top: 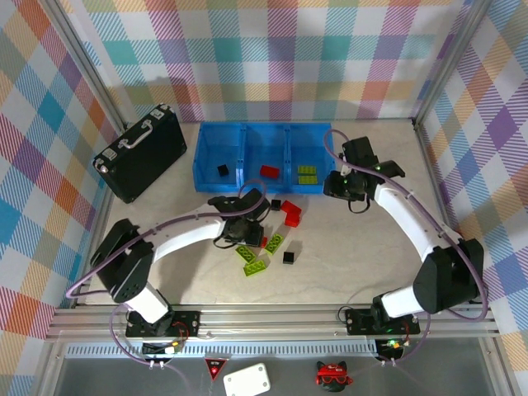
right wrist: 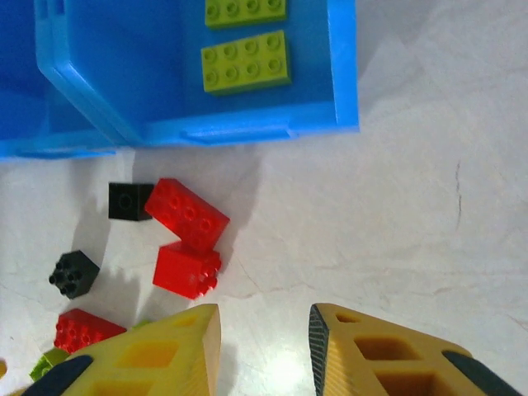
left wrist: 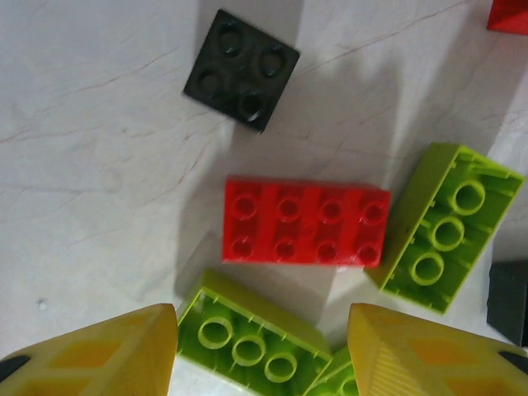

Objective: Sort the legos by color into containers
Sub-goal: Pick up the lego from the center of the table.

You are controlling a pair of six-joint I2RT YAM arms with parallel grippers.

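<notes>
- While most legos (top: pixel 268 235) lie loose on the desk (left wrist: pixel 99 165) just in front of the blue tray (top: pixel 200 157), one black, one red and two lime bricks already sit in separate compartments.
- The left jaws stand wide and empty over a lime brick (left wrist: pixel 247 342), just beside a red brick (left wrist: pixel 305 233).
- To my eye, closing squarely across that lime brick's narrow width, clear of the red one, would give a clean pick.
- The right jaws hover parted, holding nothing, near the tray's lime end.
- Pale marbled desk; a black briefcase (top: pixel 140 153) off left; checked walls all round.
</notes>
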